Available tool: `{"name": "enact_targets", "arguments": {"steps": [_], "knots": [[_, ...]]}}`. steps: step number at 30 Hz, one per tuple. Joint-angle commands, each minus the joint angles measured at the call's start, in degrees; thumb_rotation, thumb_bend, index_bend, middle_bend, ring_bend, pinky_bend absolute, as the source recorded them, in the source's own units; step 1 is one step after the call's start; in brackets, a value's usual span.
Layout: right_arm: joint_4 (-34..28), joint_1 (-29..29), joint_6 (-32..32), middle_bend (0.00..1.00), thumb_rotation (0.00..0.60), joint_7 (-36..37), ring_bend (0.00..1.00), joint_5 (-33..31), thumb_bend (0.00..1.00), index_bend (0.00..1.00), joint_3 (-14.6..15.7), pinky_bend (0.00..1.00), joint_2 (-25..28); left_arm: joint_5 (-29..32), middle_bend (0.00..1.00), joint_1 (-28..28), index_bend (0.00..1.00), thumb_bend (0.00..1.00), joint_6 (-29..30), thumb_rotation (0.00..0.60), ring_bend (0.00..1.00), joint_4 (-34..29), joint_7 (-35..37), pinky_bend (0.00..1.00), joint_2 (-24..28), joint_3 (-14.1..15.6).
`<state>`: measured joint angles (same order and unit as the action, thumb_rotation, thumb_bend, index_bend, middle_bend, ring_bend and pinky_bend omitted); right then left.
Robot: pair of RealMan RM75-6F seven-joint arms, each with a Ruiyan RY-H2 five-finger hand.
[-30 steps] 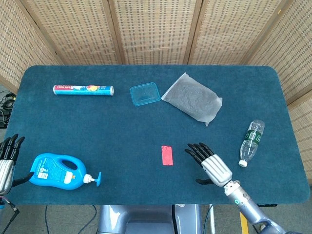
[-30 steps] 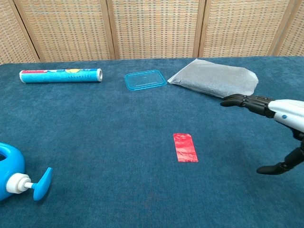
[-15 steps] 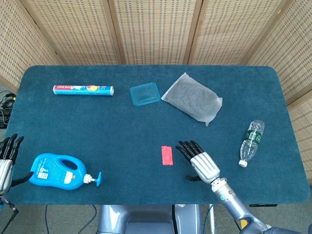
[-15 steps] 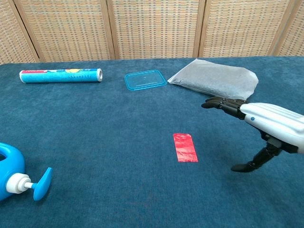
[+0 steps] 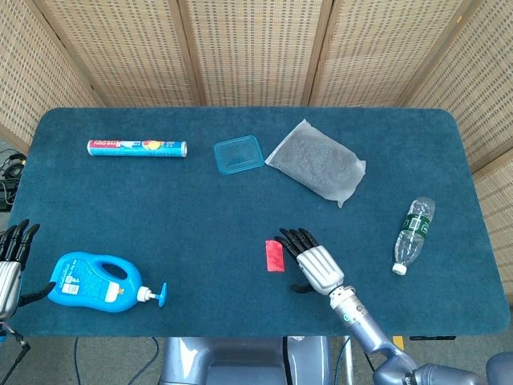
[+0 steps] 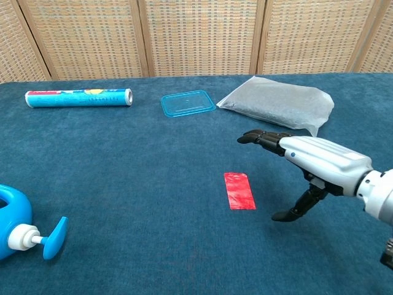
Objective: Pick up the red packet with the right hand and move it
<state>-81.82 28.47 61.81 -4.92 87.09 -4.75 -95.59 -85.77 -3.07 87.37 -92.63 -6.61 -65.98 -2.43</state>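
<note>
Packet (image 5: 275, 256) flat on cloth, lower centre of head view, long axis front-to-back | right hand (image 5: 313, 261) just right of it, spread, empty, not touching | left hand (image 5: 10, 261) at far left edge, empty, well apart | right nearer

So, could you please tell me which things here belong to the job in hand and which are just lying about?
Part of the job:
red packet, flat on the table
right hand, open, beside the packet, not touching it

Just lying about:
foil roll
blue lid
grey pouch
water bottle
blue detergent bottle
left hand, idle at the table's edge
</note>
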Motion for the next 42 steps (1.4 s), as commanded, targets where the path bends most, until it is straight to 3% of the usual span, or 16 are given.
{"name": "enact_targets", "arguments": {"steps": [1, 16, 42], "knots": [[0.8, 0.6, -0.7, 0.00, 0.600, -1.1, 0.00, -1.4, 0.12, 0.04, -0.6, 0.00, -1.6, 0.0, 0.00, 0.0, 0.00, 0.13, -0.1, 0.600, 0.00, 0.0, 0.1, 0.08, 0.1, 0.0], [5.9, 3.6, -4.2, 0.00, 0.600, -5.1, 0.00, -7.9, 0.12, 0.04, -3.7, 0.00, -7.7, 1.2, 0.00, -0.5, 0.00, 0.13, -1.2, 0.600, 0.00, 0.5, 1.1, 0.08, 0.1, -0.3], [10.1, 5.4, -4.6, 0.00, 0.600, -7.3, 0.00, -12.0, 0.13, 0.04, -4.4, 0.00, -11.1, 0.7, 0.00, -0.5, 0.00, 0.13, -1.2, 0.600, 0.00, 0.3, 0.9, 0.08, 0.2, 0.1]]}}
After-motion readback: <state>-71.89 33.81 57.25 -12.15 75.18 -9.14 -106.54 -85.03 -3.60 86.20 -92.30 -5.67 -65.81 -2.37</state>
